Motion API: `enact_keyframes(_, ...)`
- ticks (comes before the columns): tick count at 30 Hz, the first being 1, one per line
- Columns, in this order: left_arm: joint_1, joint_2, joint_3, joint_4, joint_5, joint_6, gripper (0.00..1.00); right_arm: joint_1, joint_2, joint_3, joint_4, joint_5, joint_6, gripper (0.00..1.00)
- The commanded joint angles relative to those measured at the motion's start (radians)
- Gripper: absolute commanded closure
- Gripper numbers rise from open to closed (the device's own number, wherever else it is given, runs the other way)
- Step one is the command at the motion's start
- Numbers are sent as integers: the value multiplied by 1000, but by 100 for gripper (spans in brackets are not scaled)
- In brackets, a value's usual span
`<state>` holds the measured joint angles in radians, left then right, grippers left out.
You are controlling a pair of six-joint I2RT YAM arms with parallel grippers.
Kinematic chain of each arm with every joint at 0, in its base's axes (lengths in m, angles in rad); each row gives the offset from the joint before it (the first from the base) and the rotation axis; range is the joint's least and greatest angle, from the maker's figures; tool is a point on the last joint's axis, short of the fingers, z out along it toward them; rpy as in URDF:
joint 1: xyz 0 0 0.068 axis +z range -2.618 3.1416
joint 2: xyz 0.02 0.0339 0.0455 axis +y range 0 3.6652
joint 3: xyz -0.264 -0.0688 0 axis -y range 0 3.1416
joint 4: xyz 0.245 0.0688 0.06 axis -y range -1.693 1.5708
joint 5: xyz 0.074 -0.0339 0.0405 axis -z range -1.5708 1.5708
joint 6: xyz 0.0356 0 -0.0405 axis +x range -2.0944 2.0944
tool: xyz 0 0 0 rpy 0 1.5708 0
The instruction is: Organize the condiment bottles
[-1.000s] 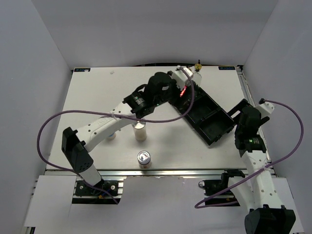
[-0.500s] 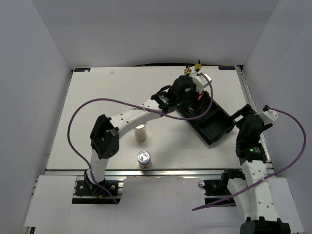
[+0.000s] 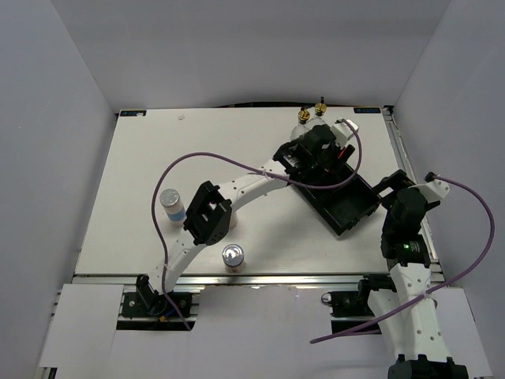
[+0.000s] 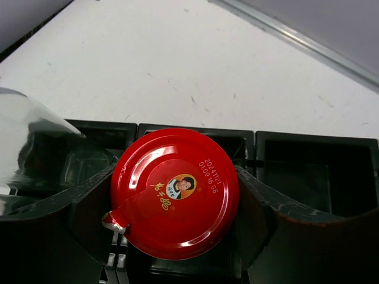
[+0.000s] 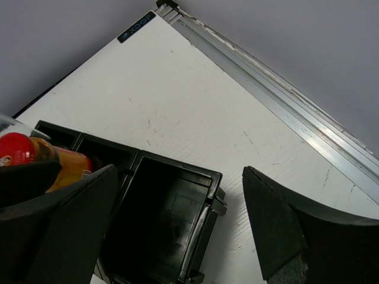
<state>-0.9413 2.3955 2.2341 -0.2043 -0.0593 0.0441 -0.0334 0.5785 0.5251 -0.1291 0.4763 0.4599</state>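
Gripping the red-lidded jar (image 4: pixel 177 183) at its lid from either side, the left gripper (image 4: pixel 175 204) holds it upright above the black tray (image 4: pixel 314 139), its fingers closed firmly against the rim. The top-down hold appears chosen so the jar can go straight down into one compartment without catching the walls; whether its base has reached the floor of the slot cannot be told from these views. Just beside it, at the left of the wrist view, rises the shoulder of a clear glass bottle (image 4: pixel 23 139). From above, two gold pourers (image 3: pixel 303 116) show at the tray's far end, suggesting the tall bottles were given the back slots. The compartments toward the near end look empty, presumably for the rest. The right gripper (image 5: pixel 177 228) hangs with its fingers wide apart and holding nothing, near the tray's near-right end, probably keeping out of the left arm's way. Well apart on the white table (image 3: pixel 134 158), a blue-labelled shaker (image 3: pixel 171 203) and a silver-lidded shaker (image 3: pixel 233 254) stand upright, not yet gathered.
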Motion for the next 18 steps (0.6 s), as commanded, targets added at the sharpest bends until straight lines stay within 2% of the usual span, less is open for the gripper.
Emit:
enact_keyframes(1,-7,-56,73,131,-53,5,100,-7,1,-4,59,-18,-12,11)
enact_keyframes(8,-7,-65,24,166,-34,-24,100,-7,6,-4,59,-18,-15,10)
enact_keyframes(11,-7,-49,30,169,-31,-33,90,-7,7,0,56,-31,-17,11)
enact_keyframes(12,-7,-45,27,184,-40,-33,79,-7,7,1,49,-34,-17,11)
enact_keyframes(15,-7,-22,42,187,-63,-67,71,-7,15,15,26,-39,-20,11)
enact_keyframes(18,-7,-10,44,187,-60,-66,70,-7,20,19,20,-44,-20,11)
